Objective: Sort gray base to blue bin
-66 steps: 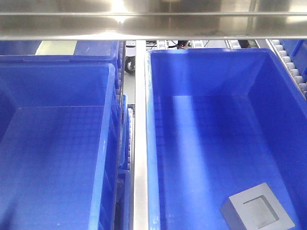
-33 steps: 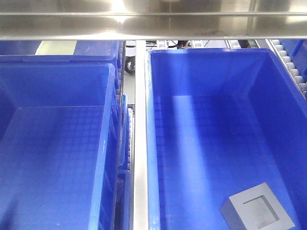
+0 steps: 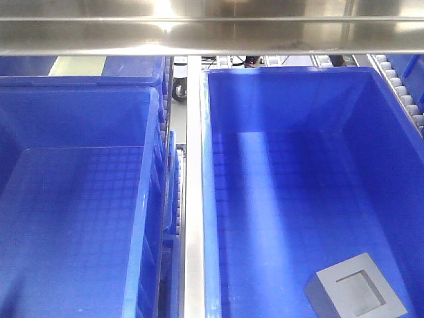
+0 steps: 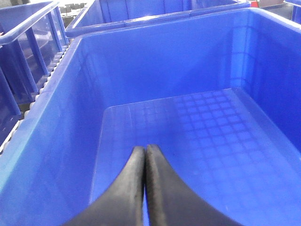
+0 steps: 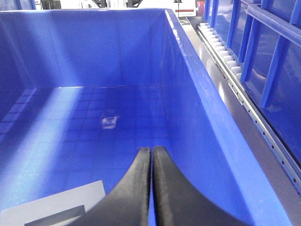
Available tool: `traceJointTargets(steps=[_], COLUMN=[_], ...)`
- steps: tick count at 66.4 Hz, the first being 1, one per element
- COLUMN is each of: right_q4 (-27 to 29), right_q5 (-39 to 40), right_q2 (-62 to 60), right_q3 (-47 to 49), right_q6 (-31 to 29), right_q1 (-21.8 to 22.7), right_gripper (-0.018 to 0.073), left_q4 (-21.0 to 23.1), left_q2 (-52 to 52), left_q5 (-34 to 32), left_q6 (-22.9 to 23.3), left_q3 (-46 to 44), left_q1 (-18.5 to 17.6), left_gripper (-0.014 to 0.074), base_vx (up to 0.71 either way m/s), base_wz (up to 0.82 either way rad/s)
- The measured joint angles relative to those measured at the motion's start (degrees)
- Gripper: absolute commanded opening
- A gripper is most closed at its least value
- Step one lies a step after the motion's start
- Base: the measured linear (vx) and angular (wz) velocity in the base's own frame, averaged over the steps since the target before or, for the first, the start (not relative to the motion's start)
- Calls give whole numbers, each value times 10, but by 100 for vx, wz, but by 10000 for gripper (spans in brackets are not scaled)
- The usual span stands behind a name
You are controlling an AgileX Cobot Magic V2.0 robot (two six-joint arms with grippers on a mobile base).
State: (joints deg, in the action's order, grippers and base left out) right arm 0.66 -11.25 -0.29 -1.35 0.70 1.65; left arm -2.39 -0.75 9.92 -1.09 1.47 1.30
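Note:
The gray base (image 3: 356,293) lies on the grid floor of the right blue bin (image 3: 291,79), near its front right corner, recess up. In the right wrist view the gray base (image 5: 51,205) shows at the lower left, just left of my right gripper (image 5: 151,149), which is shut and empty above that bin's floor. My left gripper (image 4: 145,148) is shut and empty over the left blue bin (image 4: 84,61), which holds nothing in view. Neither gripper shows in the front view.
A steel rail (image 3: 193,199) runs between the two bins. A steel beam (image 3: 212,33) crosses the top of the front view. Roller tracks (image 5: 221,49) and more blue crates (image 5: 273,52) flank the right bin; more crates (image 4: 28,42) stand left of the left bin.

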Motion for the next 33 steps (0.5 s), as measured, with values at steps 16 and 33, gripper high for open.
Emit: traceJointTargets(steps=[16, 33], right_q4=[0, 0], right_q5=[0, 0], right_q2=[0, 0], right_q3=[0, 0], right_q6=[0, 0], right_q1=[0, 0], right_gripper=[-5, -5], left_q4=[0, 0], left_q2=[0, 0], left_q5=[0, 0], left_q6=[0, 0], left_q3=[0, 0], left_q1=[0, 0], left_gripper=[-6, -6], base_vx=[0, 0], base_wz=[0, 0])
